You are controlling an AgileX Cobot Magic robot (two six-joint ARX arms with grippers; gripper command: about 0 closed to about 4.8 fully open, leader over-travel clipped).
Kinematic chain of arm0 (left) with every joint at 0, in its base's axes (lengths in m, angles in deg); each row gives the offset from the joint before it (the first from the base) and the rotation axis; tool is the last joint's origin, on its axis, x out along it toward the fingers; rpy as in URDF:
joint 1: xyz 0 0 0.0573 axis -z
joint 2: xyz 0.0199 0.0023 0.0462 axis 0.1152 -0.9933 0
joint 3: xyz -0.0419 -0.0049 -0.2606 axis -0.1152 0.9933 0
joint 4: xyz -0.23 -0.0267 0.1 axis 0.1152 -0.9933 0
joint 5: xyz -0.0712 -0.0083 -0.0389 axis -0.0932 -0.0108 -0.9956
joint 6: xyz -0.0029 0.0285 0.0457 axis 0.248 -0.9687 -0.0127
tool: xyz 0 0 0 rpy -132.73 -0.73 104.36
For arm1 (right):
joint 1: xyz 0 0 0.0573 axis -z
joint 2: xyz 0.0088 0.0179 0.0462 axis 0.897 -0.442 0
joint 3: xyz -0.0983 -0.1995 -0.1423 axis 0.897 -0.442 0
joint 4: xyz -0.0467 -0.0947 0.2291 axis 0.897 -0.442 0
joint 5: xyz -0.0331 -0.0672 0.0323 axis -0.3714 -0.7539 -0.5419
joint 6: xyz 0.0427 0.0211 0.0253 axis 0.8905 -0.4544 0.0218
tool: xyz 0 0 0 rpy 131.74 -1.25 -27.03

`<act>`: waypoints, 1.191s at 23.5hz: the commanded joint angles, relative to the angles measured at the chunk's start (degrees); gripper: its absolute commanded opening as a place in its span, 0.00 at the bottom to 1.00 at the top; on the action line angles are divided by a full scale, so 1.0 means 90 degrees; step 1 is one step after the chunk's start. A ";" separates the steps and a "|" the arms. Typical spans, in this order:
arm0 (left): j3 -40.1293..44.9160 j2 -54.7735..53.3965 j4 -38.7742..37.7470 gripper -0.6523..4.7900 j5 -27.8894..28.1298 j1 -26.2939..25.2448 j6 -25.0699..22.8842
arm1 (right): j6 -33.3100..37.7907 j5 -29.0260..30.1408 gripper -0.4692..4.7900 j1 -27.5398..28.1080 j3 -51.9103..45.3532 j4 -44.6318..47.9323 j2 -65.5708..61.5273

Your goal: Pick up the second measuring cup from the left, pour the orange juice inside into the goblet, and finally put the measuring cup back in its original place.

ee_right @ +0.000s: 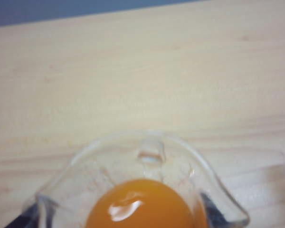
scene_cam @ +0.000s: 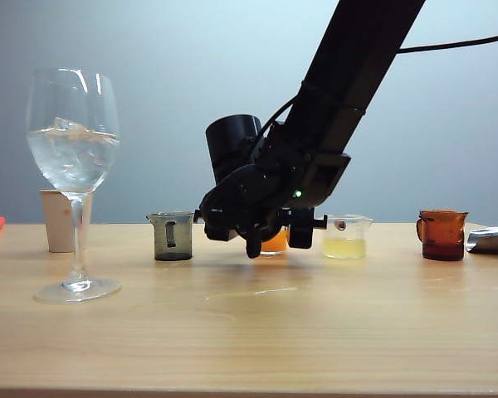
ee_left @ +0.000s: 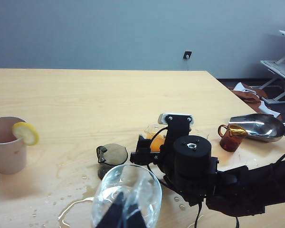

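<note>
Your right claw (scene_cam: pixel 270 240) is straddling the second measuring cup (ee_right: pixel 141 190) with jaws spread wide, ready to grip, while your left claw (ee_left: pixel 125 213) is shut and empty near the goblet (ee_left: pixel 128 194) at seven o'clock.

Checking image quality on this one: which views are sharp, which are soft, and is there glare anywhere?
Exterior view: sharp and evenly lit; highlights on the goblet, the right gripper blocks most of the orange juice cup. Left wrist view: the table sharp, the goblet rim near the lens blurred, glare on a metal tray. Right wrist view: soft close-up, a white glint on the juice.
</note>
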 commanded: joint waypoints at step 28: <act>-0.0022 0.0010 0.0087 0.11 -0.0204 0.0002 -0.0017 | -0.0029 0.0216 0.82 0.0189 0.0423 0.0002 -0.0282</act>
